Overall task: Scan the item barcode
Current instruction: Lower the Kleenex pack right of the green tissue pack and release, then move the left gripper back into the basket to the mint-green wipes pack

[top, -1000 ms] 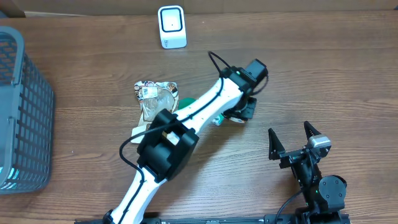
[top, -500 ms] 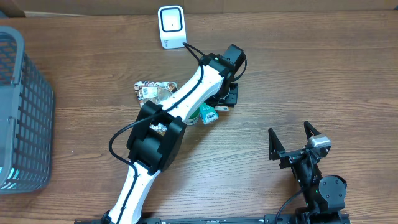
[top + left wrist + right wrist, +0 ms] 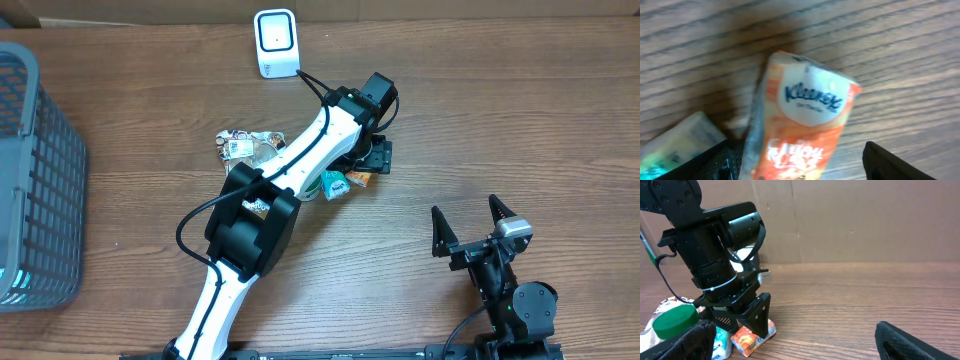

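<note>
Tissues are the item here: an orange pocket pack [image 3: 805, 115] lying flat on the desk [image 3: 520, 120], in front of the white scanner [image 3: 276, 43] and just beside a teal pack [image 3: 333, 184]. The left fingers [image 3: 892, 162] are spread wide and straddle it, pinching nothing. One stands clear of the wrapper; the other is so near that I cannot tell if it touches. The right fingers [image 3: 440, 230] are spread too, empty, and well apart from all this on the robot's side of the desk.

To my eye the step in hand is letting go of the pack, just set down. Done well, that means centring it between the fingers and closing across the narrow sides so the soft wrapper doesn't skew or slip out. It also means staying off the teal neighbour. The brand face is up and no barcode shows, so I'd guess the code is underneath. Any new hold should leave that face free to turn toward the scanner.

The overhead view lays out the route to the scanner, the foil packet [image 3: 245, 150] and the grey basket [image 3: 40, 180] at the far left, but the arm covers most of the pack. The left wrist view gives the label and the gap at each finger, though blurred. The right wrist view, from low down, shows the fingertips reaching desk level either side of the pack.
</note>
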`<state>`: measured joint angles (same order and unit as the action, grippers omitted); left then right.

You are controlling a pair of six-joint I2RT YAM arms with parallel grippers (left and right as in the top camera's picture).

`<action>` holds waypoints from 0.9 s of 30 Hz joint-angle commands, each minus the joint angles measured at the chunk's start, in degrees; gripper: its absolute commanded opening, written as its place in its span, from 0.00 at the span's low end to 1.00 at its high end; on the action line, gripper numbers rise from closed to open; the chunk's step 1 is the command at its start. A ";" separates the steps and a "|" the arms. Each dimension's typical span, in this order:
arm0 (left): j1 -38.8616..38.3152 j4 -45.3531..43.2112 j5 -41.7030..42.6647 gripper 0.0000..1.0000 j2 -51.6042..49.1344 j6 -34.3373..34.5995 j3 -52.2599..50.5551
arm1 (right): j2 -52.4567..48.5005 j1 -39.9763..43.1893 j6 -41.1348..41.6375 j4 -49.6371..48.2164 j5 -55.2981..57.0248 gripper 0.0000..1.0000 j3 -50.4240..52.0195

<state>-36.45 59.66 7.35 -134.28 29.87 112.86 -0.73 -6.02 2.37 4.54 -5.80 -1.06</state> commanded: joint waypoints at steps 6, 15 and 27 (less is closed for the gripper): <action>1.66 5.16 2.75 0.87 4.00 -2.99 13.07 | 0.57 0.22 0.22 -0.24 -0.26 1.00 0.59; 6.62 16.37 2.51 0.99 15.39 -9.62 28.74 | 0.57 0.22 0.22 -0.24 -0.26 1.00 0.59; 32.04 32.54 -1.60 1.00 32.04 -11.91 29.97 | 0.57 0.22 0.20 -0.26 -0.26 1.00 0.59</action>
<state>-11.14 90.35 7.29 -104.88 20.29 142.26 -0.73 -6.02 2.35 4.54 -5.76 -1.06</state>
